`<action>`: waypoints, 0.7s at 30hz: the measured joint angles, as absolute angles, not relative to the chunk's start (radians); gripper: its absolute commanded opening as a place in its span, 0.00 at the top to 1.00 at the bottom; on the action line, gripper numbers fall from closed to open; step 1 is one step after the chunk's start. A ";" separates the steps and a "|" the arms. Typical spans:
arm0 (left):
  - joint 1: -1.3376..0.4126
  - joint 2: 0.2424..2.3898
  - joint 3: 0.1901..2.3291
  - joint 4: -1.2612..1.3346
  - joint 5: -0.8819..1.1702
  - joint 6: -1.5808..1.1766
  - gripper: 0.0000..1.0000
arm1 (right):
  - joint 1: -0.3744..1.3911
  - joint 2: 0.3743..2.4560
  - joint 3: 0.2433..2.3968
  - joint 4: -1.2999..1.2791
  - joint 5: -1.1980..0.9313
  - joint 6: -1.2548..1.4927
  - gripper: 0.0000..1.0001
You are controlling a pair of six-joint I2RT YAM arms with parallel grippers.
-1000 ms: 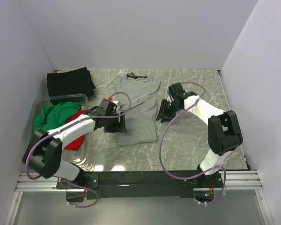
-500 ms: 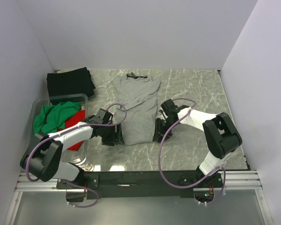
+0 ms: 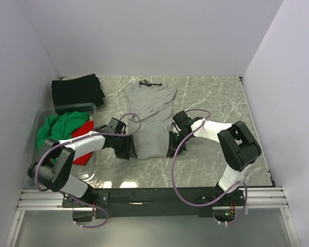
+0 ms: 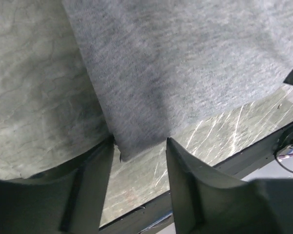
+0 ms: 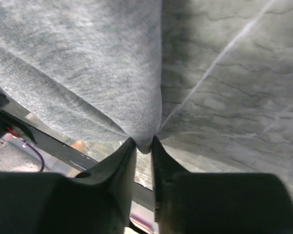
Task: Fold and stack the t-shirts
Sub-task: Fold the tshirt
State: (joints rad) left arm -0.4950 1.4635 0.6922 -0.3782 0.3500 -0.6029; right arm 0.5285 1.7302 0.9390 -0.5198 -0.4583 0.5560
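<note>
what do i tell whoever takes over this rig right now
Left gripper: open, straddling the grey shirt's near left corner.
Right gripper: shut on its near right corner.
The grey shirt lies flat mid-table, collar far.
Black shirt sits at the far left corner, seemingly folded.
Green shirt and red shirt are bunched in the bin.
To do: close left gripper, fold grey, stack, then green and red.

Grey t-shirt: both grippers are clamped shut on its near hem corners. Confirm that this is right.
Wrong for one. The right gripper is clamped shut on its corner of the grey t-shirt, but the left wrist view shows the left gripper open, the other hem corner lying between its fingers unpinched.
</note>
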 measured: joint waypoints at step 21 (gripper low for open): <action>-0.500 1.517 0.761 -0.503 0.256 -0.669 1.00 | 0.536 1.683 0.981 -0.655 -0.341 0.551 1.00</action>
